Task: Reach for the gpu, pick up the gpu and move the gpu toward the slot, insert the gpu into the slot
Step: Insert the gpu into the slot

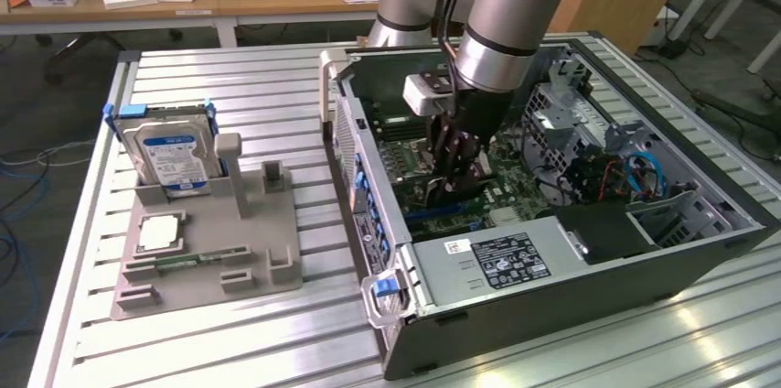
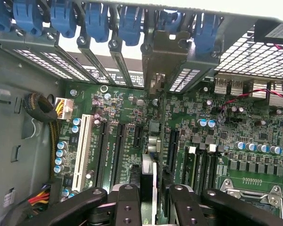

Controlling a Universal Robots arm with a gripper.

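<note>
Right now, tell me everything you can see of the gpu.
The gpu is seen edge-on in the wrist view: a thin dark card with a pale strip along its edge, standing upright over the green motherboard inside the open case. The tool grips it, one black finger on each side. Its far end points toward the rear slot covers with blue latches. Whether it sits in a slot cannot be told.

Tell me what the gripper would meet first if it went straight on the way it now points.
The gripper points down into the case and holds the gpu edge-on, so the card's lower edge would probably meet the motherboard directly beneath first. How much gap is left is unclear.
</note>
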